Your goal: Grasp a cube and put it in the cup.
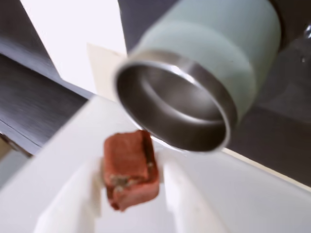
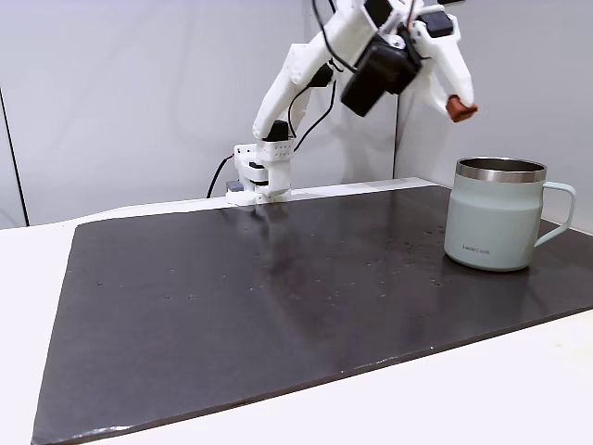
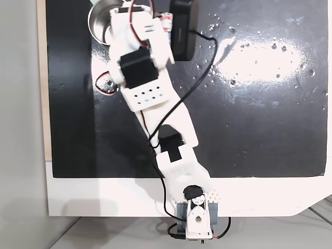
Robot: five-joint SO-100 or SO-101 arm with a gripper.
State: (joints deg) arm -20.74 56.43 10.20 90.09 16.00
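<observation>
- The hand (image 1: pixel 130 182) is closed on the cube (image 1: pixel 129 170), which sits pinched between the two white fingers (image 1: pixel 73 199) in the wrist view
- In a fixed view the hand (image 2: pixel 460 108) is raised well above the counter (image 2: pixel 278 306), with the cube (image 2: pixel 460 109) at its tip, up and a little left of the cup (image 2: pixel 496 215)
- Judged step: carrying the cube over the cup mouth; the release is not yet due
- To do it well, bring the cube over the middle of the opening before lowering, since in the wrist view the steel rim (image 1: pixel 214 141) lies beyond and right of the cube, not under it
- Keep the grip firm until the cube is inside the rim line; a drop onto the rim could bounce it out onto the counter
- The cube is small, orange-red and blocky, with a dark groove across its near face and a rough, worn look
- The cup is pale mint-green with a bare steel rim and inside, a side handle (image 2: pixel 559 211) and small dark lettering low on its wall; it stands upright on the dark mat (image 2: pixel 185 324)
- In the top-down fixed view the arm (image 3: pixel 142 78) reaches over the cup (image 3: pixel 98 21) at the far corner of the mat
</observation>
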